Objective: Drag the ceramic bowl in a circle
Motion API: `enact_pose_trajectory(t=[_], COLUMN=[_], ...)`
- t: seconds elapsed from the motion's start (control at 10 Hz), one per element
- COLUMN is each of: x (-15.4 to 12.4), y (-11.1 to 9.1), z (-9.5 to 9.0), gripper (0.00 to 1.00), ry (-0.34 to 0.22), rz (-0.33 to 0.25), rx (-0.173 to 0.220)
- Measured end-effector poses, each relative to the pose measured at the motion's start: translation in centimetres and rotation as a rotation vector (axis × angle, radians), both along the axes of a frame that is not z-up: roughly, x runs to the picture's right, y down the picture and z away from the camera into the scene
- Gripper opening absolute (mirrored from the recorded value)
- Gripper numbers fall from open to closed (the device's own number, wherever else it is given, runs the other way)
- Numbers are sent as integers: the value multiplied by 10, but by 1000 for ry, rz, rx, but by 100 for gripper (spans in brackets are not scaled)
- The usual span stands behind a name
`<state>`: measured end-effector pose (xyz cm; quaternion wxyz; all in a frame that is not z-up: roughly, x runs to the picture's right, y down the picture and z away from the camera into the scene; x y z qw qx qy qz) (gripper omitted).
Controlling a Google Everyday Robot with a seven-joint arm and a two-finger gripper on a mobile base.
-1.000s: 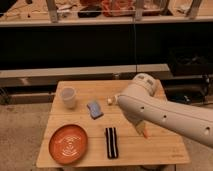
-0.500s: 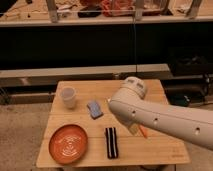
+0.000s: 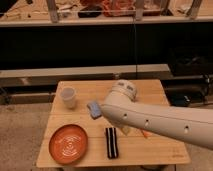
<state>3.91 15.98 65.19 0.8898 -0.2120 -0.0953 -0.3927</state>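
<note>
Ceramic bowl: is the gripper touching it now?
Apart. Camera view shows the gripper near the table middle, with bare wood and a black striped object between it and the ceramic bowl.

Your gripper (image 3: 125, 129) sits almost wholly tucked under the arm (image 3: 150, 120), only a pale bit poking out on the near side. The arm runs off the right edge and covers the right end of the blue item (image 3: 93, 109). The orange scrap (image 3: 145, 134) beside the arm is too small to name.

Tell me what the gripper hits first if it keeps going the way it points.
Probably the tabletop: the gripper, mostly hidden under the arm, seems to point down, well right of the ceramic bowl.
</note>
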Motion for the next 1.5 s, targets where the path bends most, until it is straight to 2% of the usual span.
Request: enact_pose_trajectory(t=[0.5, 0.7, 1.5], x=[-20, -34, -59], y=[6, 10, 21], z=[6, 12, 28], gripper=[80, 80, 80], ry=[-83, -132, -285], rz=[-86, -126, -218], rx=[5, 2, -13])
